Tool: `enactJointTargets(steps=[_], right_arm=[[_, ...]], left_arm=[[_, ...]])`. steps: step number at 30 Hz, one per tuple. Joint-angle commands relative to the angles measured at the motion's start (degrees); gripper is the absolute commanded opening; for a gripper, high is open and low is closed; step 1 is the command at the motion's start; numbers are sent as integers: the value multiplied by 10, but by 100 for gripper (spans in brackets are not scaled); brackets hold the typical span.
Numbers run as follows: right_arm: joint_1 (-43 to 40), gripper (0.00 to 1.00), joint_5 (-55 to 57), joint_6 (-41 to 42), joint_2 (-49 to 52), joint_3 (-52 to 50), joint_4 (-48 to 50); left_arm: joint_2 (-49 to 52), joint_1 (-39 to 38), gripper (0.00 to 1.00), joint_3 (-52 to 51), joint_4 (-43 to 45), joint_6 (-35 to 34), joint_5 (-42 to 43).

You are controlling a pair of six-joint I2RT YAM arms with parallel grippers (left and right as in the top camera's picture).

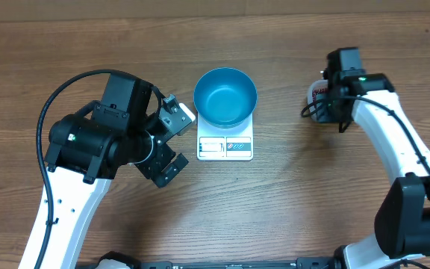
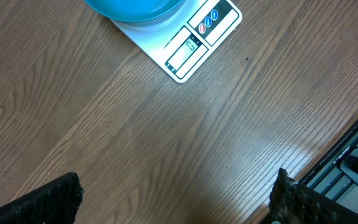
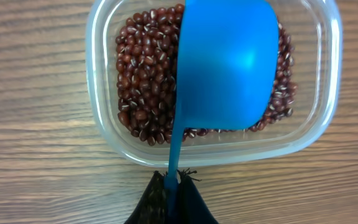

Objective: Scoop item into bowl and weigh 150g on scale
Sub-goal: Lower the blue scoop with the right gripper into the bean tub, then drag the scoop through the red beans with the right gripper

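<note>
Wood-grain table [image 1: 290,209] holds clear tub [image 3: 99,93], blue scoop [image 3: 229,62] covering its beans [image 3: 145,74].

We read this as robot lab bench, not home kitchen. Evidence: white-and-black left robot arm [image 1: 66,213] and matching right robot arm [image 1: 391,139] at bare wood-grain laminate table [image 1: 312,213]; black metal rail [image 2: 347,152] along table edge; only kitchen-type props noted are small white square kitchen scale [image 1: 225,147], blue bowl, clear tub of beans and blue scoop.

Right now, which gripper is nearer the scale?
Left. The left gripper, open, sits just beside the scale. The right gripper is well away on the scale's other side, over the clear tub of beans, shut on the scoop handle.
</note>
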Motion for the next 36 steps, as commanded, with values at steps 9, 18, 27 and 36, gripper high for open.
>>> enactJointTargets(steps=[9,18,27,36], right_arm=[[-110,4,-295,25,6,13,-3],[-167,4,-346,68,7,13,-24],[-195,4,-396,102,13,7,-21],[-193,4,-398,104,50,7,-24]], left_arm=[[-6,-1,99,12,1,0,0],[-6,-1,100,12,1,0,0],[-6,-1,100,12,1,0,0],[-6,-1,99,12,1,0,0]])
